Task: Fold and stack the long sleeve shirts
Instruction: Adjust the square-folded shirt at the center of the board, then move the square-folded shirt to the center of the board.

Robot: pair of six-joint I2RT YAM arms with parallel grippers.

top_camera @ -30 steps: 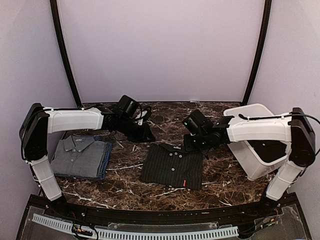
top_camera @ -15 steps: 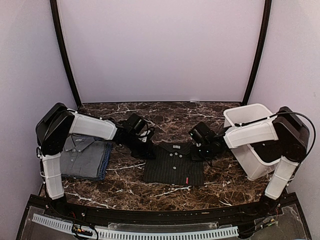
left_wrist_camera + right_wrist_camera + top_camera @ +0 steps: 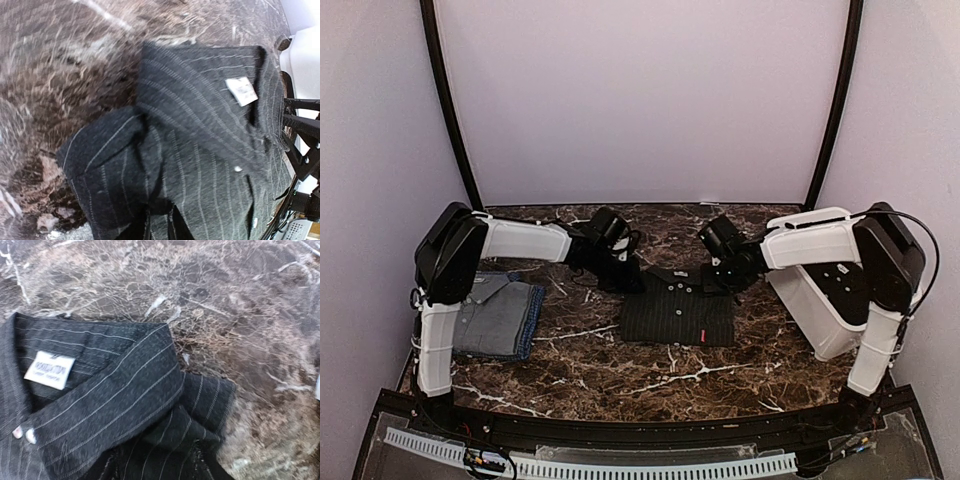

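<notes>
Found shirt folded in the middle of the worktop, collar toward the far edge, well apart from the grey stack at the left edge. Noted left fingers nearly closed on puckered cloth at one collar-end corner; right fingers, at the other corner, are open and do not grip. Judged as settling the fold in place, not carrying it to the stack.
</notes>
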